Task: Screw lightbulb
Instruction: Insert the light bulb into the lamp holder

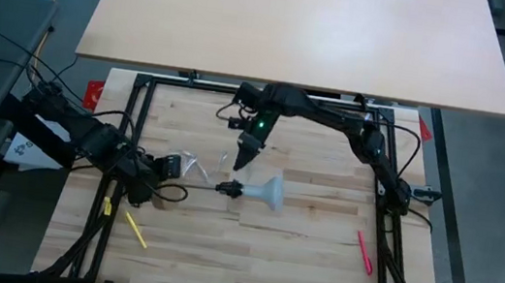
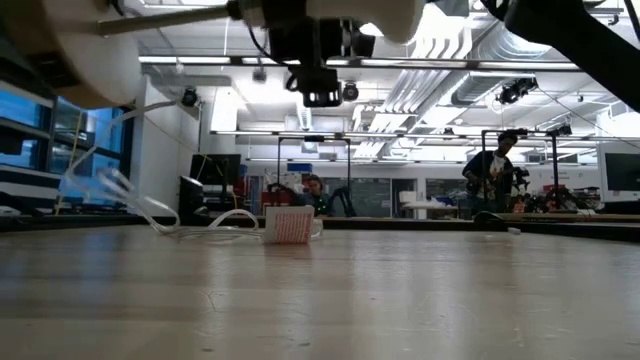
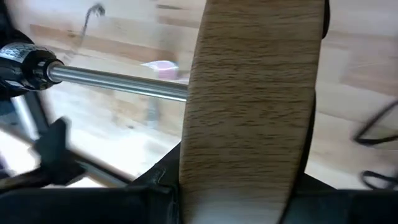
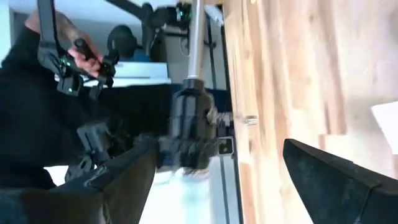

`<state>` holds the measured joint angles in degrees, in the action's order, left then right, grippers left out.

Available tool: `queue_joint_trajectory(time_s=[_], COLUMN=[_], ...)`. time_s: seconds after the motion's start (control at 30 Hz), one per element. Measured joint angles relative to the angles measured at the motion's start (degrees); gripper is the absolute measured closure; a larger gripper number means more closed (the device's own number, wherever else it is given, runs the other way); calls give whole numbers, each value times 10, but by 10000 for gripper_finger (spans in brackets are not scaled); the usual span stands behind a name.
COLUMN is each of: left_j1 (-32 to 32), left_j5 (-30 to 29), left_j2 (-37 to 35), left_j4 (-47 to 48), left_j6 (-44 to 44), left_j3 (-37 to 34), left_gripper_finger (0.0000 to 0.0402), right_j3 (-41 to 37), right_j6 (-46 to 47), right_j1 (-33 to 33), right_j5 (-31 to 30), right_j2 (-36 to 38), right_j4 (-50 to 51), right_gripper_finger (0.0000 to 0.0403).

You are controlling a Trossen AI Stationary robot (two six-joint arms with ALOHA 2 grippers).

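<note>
A lamp is held level above the table. It has a round wooden disc (image 3: 249,106), a thin metal stem (image 3: 118,84) and a black socket (image 1: 227,189). The white lightbulb (image 1: 272,191) sticks out of the socket toward the table's right, its narrow end at the socket. My left gripper (image 1: 163,171) is shut on the disc. My right gripper (image 1: 242,158) hangs just beyond the socket on the far side, open, with nothing between its fingers (image 4: 124,180). In the low view the bulb (image 2: 385,15) shows at the very top. My left gripper pinches the wooden disc at its rim (image 3: 242,186), one finger on the stem-side face and one on the opposite face. The fingers come slanting down from the table's left. The lamp is lifted clear of the table, with the disc on edge and the stem level.
Clear plastic packaging (image 1: 193,165) lies just beyond the lamp. A yellow marker lies at the near left and a red pen (image 1: 363,252) at the near right. A small white and pink box (image 2: 290,225) stands farther back. A person's hand (image 4: 78,59) shows beyond the table.
</note>
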<state>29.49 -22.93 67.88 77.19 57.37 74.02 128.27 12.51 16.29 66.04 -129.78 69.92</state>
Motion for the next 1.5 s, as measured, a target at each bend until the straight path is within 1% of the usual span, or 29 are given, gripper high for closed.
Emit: queue_joint_trajectory(time_s=[0.13,0.23,0.33,0.37,0.43,0.5,0.6,0.7,0.83,0.93,1.0,1.03,1.13,1.2,1.23,1.33,1.4,1.5], left_j1=[-1,-1,1,4,12,20,33,43,47,40,24,16,-6,-14,-18,-22,-22,-22], left_j5=[6,18,14,8,-22,-61,-116,-159,-259,-346,-380,-377,-344,-336,-336,-352,-356,-339], left_j2=[0,-4,-16,-21,-27,-33,-38,-37,-37,-37,-38,-41,-49,-52,-52,-53,-53,-52], left_j4=[12,12,-3,-11,-28,-44,-62,-81,-117,-176,-242,-282,-414,-500,-528,-548,-541,-553], left_j6=[-62,-150,-249,-282,-345,-385,-431,-468,-506,-467,-414,-389,-300,-231,-199,-123,-98,-86], left_j3=[0,0,0,-1,-2,-7,-31,-70,-117,-129,-127,-121,-98,-82,-74,-53,-46,-41], left_gripper_finger=[295,295,295,295,295,295,295,295,295,295,295,295,295,295,295,295,295,295], right_j3=[1,24,68,62,47,52,61,67,66,67,67,67,66,66,66,66,65,66], right_j6=[-4,-1,-4,8,31,28,23,29,42,21,17,17,7,-5,-5,12,36,92], right_j1=[33,64,92,99,117,135,164,188,209,209,197,189,161,141,133,115,109,104], right_j5=[-9,-15,-36,-39,-59,-90,-157,-198,-256,-291,-295,-295,-301,-309,-311,-310,-299,-261], right_j2=[0,-1,-1,11,40,68,109,150,208,237,246,248,247,240,235,218,210,197], right_j4=[-23,-32,-39,-68,-119,-147,-186,-234,-276,-275,-281,-285,-297,-316,-331,-389,-451,-575], right_gripper_finger=[60,60,60,60,60,60,60,60,60,60,60,60,60,60,60,60,60,60])
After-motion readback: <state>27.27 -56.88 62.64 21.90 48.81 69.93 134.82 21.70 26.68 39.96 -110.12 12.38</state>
